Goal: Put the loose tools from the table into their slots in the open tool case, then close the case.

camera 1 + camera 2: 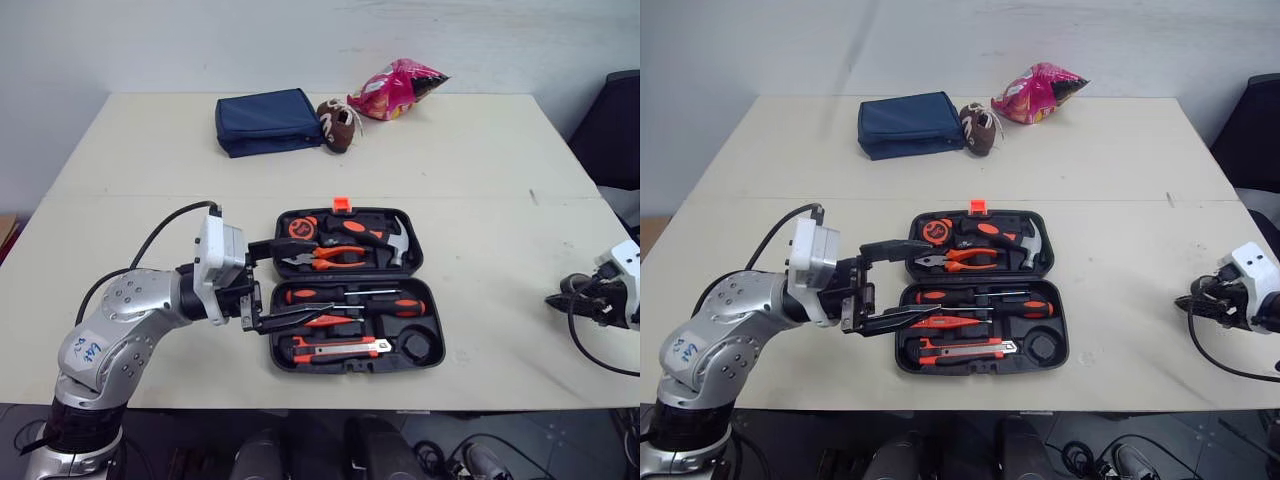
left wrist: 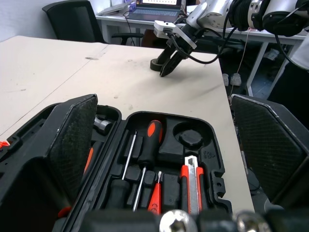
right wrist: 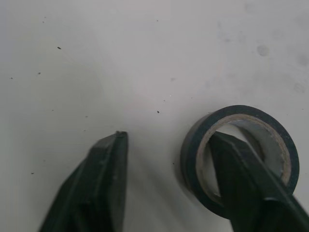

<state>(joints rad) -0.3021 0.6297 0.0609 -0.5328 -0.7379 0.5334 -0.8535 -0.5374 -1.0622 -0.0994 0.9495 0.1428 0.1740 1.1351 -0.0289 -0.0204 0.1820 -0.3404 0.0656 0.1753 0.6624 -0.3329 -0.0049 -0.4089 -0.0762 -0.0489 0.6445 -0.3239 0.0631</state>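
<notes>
Black tape roll [image 3: 190, 150] near bench's [image 1: 480, 150] right edge; right pincer [image 3: 168, 135] wide, one finger inside. Pinch wall squarely; left pincer [image 1: 320, 278] wide.

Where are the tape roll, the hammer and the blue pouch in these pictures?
tape roll [image 3: 194, 147]: right wrist view, on its dark outer wall.
hammer [image 1: 399, 240]: left eye view, on its metal head.
blue pouch [image 1: 268, 122]: left eye view, on its top face.

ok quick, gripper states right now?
Left gripper: open, empty, over the tool case.
Right gripper: open, one finger inside the tape roll, not clamped.
</notes>
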